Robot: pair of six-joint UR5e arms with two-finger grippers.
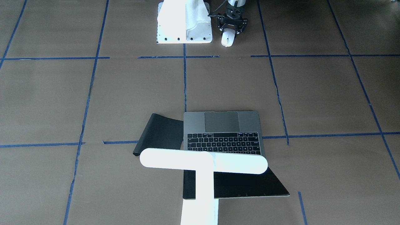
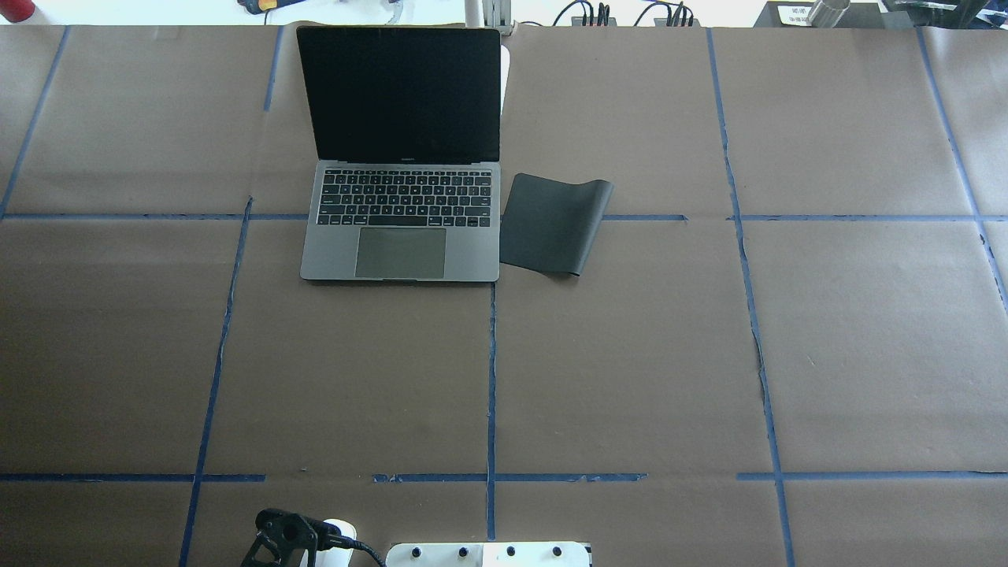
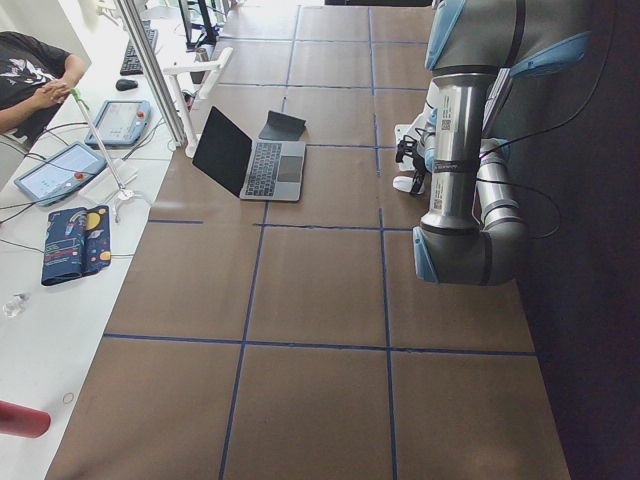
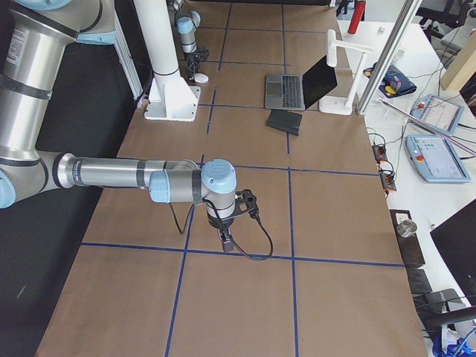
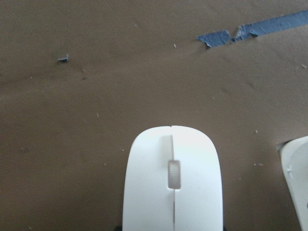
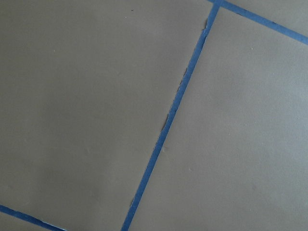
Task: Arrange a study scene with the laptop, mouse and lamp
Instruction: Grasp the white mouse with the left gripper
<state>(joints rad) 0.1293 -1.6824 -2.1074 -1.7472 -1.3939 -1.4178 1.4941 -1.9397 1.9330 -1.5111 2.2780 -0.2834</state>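
The laptop (image 2: 400, 236) stands open at the table's far side, screen black; it also shows in the front view (image 1: 223, 125). The white T-shaped lamp (image 1: 203, 162) stands behind its screen, also in the right side view (image 4: 346, 63). The white mouse (image 1: 227, 39) lies close to the robot's base and fills the lower left wrist view (image 5: 172, 183). My left gripper (image 1: 230, 30) is over its rear end, fingers at both sides, shut on it. My right gripper (image 4: 223, 236) points down over bare table far to the right; I cannot tell whether it is open or shut.
A thin black mat (image 2: 555, 224) lies right of the laptop with one edge curled up. A white bolted bracket (image 1: 184, 22) stands beside the mouse. An operator (image 3: 35, 80) and tablets (image 3: 60, 170) are beyond the table's far edge.
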